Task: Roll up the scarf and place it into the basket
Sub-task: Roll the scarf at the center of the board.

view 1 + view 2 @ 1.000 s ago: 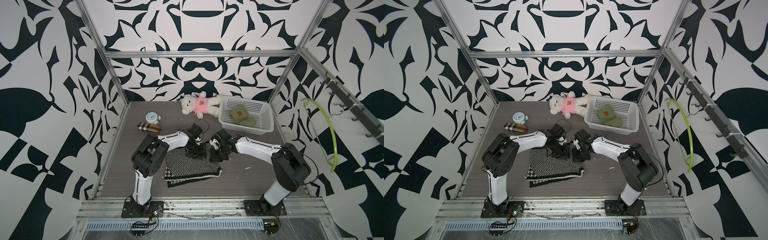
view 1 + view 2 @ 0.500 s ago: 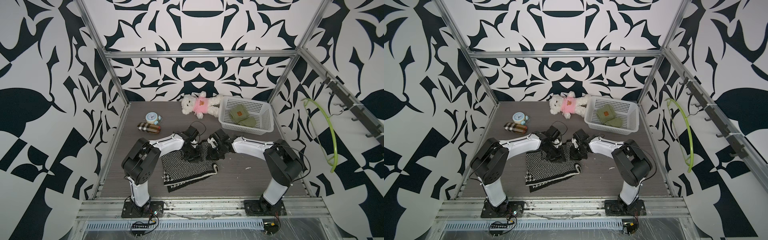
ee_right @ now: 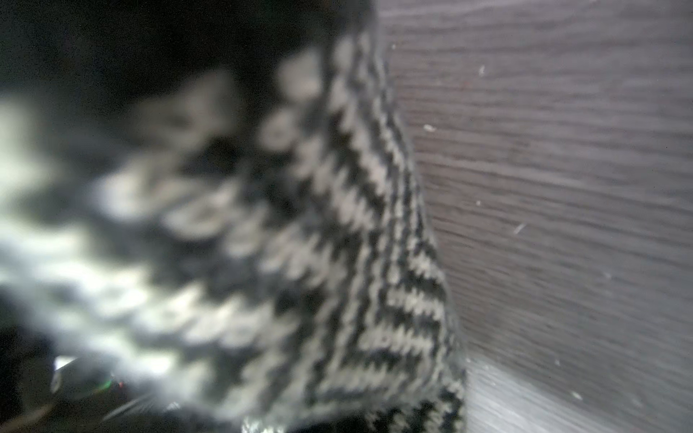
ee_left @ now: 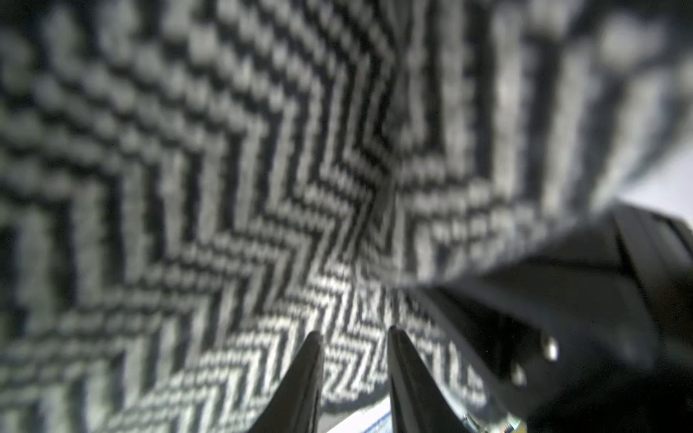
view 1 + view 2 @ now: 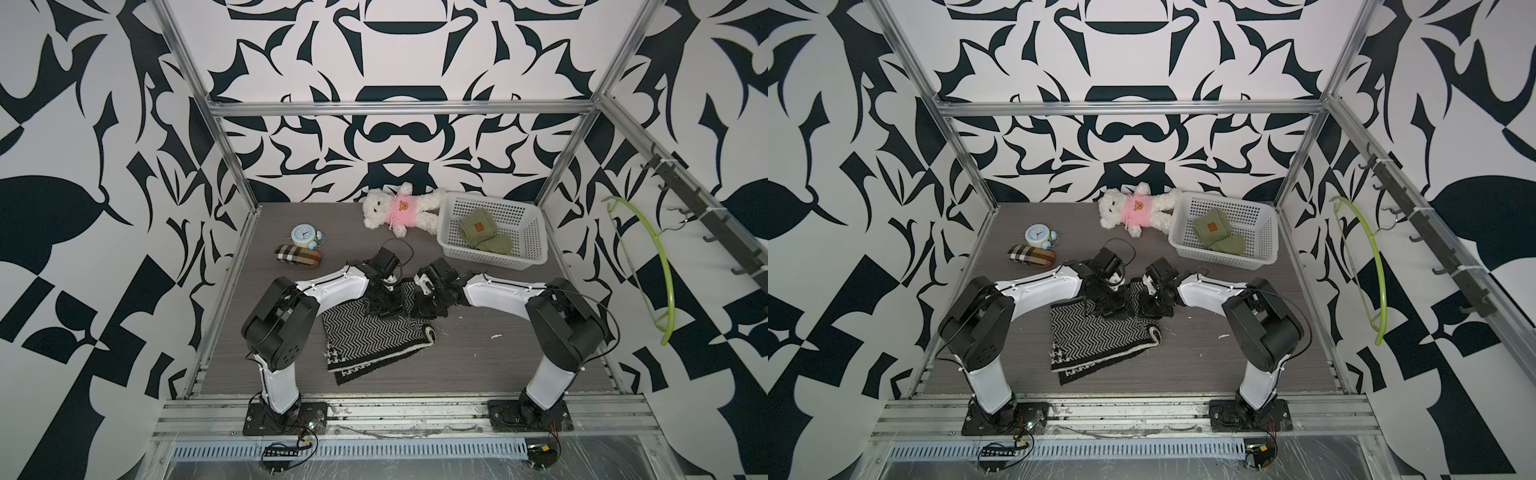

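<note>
In both top views the zigzag scarf (image 5: 374, 338) lies mid-table, its far edge hidden under the left gripper (image 5: 384, 305) and right gripper (image 5: 424, 309), well apart from the basket (image 5: 490, 261) holding an olive knit (image 5: 482, 230) beside the teddy bear (image 5: 399, 210). The left wrist view shows fingers (image 4: 303, 382) narrowly apart over the weave. Blurred scarf fills the right wrist view; those jaws are closed, their hold unclear.

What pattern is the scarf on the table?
The scarf is a black-and-white zigzag knit with a pale edge, clearest in a top view.
</note>
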Controlling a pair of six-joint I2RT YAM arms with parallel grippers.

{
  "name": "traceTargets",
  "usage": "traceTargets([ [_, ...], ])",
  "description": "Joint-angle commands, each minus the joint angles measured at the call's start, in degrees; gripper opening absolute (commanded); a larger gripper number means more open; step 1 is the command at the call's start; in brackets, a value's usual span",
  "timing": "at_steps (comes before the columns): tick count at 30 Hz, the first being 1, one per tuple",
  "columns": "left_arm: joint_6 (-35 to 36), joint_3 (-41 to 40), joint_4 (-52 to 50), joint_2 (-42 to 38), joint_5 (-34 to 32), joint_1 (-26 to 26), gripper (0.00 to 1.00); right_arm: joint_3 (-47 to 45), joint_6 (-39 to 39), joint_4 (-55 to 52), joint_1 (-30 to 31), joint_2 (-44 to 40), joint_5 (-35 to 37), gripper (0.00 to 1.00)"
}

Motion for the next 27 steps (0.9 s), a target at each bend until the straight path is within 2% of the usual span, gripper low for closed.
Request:
traceTargets([
  [1,-0.3,2.4,0.0,2.6,-1.8,-0.2,0.33,-1.1,0.8,0.4,0.0,-1.3,0.9,0.0],
  [6,-0.7,4.5,-4.1,5.6,-5.4,-0.2,0.32,-1.8,1.3,1.2,0.0,-1.8,0.7,0.0],
  [10,-1.6,5.1,-5.7,8.7,-6.7,-0.3,0.17,-1.6,1.4,1.6,0.0,-2.0,-0.1,0.0],
  [11,-2.0,5.0,-5.8,9.4,-7.2,-0.4,0.17,-1.6,1.4,1.5,0.0,-2.1,-0.2,0.0],
  [16,-2.4,5.2,-7.6,11.9,-8.9,-0.4,0.16,-2.0,1.0,-1.3,-0.1,-4.6,2.2,0.21],
  [21,-2.9,3.6,-8.3,11.7,-9.8,-0.4,0.16,-3.2,-0.3,-6.2,-1.7,-9.5,7.7,0.27],
  [25,-3.3,2.0,-8.1,11.0,-10.1,-0.3,0.15,-1.8,-1.7,-10.5,-1.7,-9.5,13.5,0.25],
  [27,-3.7,1.5,-7.7,10.8,-10.0,-0.3,0.15,-1.5,-2.0,-10.2,-1.7,-8.4,12.6,0.12],
])
